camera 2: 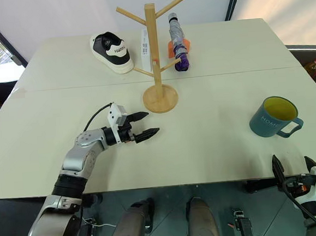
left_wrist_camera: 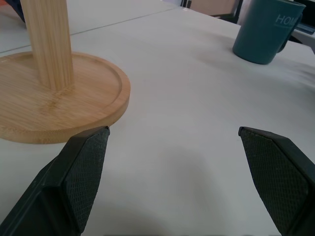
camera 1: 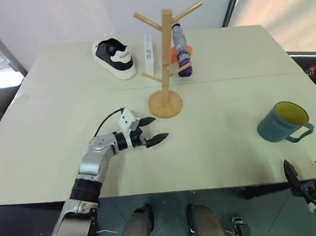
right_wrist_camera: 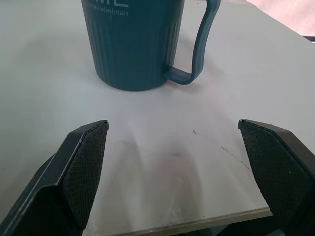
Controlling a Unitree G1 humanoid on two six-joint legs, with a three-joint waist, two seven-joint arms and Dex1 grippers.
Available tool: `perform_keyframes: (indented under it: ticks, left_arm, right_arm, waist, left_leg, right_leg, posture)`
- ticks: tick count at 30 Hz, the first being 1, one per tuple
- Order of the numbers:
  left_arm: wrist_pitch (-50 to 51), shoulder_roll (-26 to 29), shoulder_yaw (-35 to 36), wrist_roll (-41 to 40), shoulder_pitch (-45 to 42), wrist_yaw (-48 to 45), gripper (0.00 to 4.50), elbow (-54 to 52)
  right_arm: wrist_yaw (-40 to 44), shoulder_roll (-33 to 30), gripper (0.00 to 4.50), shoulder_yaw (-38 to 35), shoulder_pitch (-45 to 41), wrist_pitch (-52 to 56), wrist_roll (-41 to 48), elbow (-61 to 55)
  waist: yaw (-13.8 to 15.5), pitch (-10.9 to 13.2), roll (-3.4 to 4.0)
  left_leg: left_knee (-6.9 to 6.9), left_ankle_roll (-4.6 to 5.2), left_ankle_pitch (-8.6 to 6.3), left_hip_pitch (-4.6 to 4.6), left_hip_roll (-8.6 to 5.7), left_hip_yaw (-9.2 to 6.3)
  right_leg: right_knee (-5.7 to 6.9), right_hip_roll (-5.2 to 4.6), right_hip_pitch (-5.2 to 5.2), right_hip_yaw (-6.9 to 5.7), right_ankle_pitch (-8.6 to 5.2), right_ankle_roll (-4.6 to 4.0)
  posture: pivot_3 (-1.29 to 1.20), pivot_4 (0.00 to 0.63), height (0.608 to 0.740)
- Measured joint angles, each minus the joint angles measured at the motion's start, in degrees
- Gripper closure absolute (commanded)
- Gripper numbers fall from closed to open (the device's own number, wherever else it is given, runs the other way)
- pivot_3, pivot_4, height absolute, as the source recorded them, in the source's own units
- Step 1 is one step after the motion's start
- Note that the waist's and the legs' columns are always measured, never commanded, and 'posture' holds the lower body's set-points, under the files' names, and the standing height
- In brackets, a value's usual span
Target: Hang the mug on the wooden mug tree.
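Note:
The slate-blue mug point(camera 1: 282, 122) with a yellow inside stands upright on the right of the white table, its loop handle point(right_wrist_camera: 203, 44) turned toward the front right. The wooden mug tree point(camera 1: 165, 57) rises at the table's middle on a round disc base point(left_wrist_camera: 59, 101), its pegs bare. My left gripper point(camera 1: 155, 129) hovers open just in front of and to the left of that base, pointing right. At the table's front edge, below the mug, my right gripper point(camera 2: 291, 169) stands open and empty, facing the mug point(right_wrist_camera: 133, 42).
A black-and-white sneaker point(camera 1: 114, 57), a white flat box point(camera 1: 148, 53), a purple folded umbrella point(camera 1: 181, 49) and an orange item point(camera 1: 176, 53) lie at the back behind the tree. The table point(camera 1: 221, 162) has bare surface between the tree and the mug.

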Motion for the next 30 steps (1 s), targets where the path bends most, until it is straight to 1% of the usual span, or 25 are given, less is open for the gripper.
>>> perform_keyframes:
  ticks: [14, 18, 22, 27, 30]
  left_arm:
    - [1.65, -0.10, -0.05, -0.37, 0.30, -0.70, 0.00, -2.28]
    - [1.33, -0.26, -0.80, -2.36, 2.61, -3.86, 0.00, -6.12]
    - [2.05, 0.02, -3.20, -4.11, 3.37, -7.28, 0.00, -9.24]
    - [3.75, 0.69, -6.22, -5.58, 3.40, -10.91, 0.00, -12.87]
    - [4.57, 0.72, -7.24, -6.27, 3.39, -12.01, 0.00, -15.08]
  right_arm:
    - [-0.91, 0.02, 0.12, 0.02, -0.30, -0.07, -1.43, 0.12]
    - [-1.22, 0.02, 0.12, 0.02, -0.40, -0.10, -1.57, 0.15]
    - [-1.88, 0.03, 0.12, 0.04, -1.03, -0.11, -1.46, -0.15]
    - [-5.01, -0.17, 0.12, 0.38, -4.70, 0.17, -3.55, -0.26]
    - [-8.08, -2.12, 0.12, 0.28, -8.81, 1.34, -4.98, 0.89]
  waist:
    - [-0.01, -0.02, 0.03]
    - [-0.01, -0.03, 0.05]
    - [-0.01, -0.06, 0.10]
    - [-0.13, -0.12, 0.20]
    - [-0.09, -0.15, 0.25]
  left_leg:
    - [0.00, 0.01, 0.00, 0.04, -0.01, 0.00]
    - [0.00, 0.01, 0.00, 0.05, 0.00, 0.01]
    - [0.02, 0.00, 0.00, 0.09, 0.00, 0.01]
    - [0.03, 0.01, 0.00, 0.10, 0.00, 0.04]
    - [0.03, 0.02, 0.01, 0.12, -0.01, 0.06]
  right_leg:
    - [0.03, 0.00, 0.02, 0.01, 0.00, 0.00]
    - [0.03, 0.00, 0.02, 0.03, 0.01, -0.02]
    - [0.03, 0.00, 0.09, 0.03, 0.00, -0.02]
    - [0.03, 0.00, 0.10, 0.06, 0.01, -0.03]
    - [0.04, 0.00, 0.10, 0.08, 0.02, -0.05]
  posture:
    - [0.00, 0.150, 0.740]
    - [0.00, 0.150, 0.740]
    - [0.00, 0.150, 0.740]
    - [0.00, 0.150, 0.740]
    - [0.00, 0.150, 0.740]
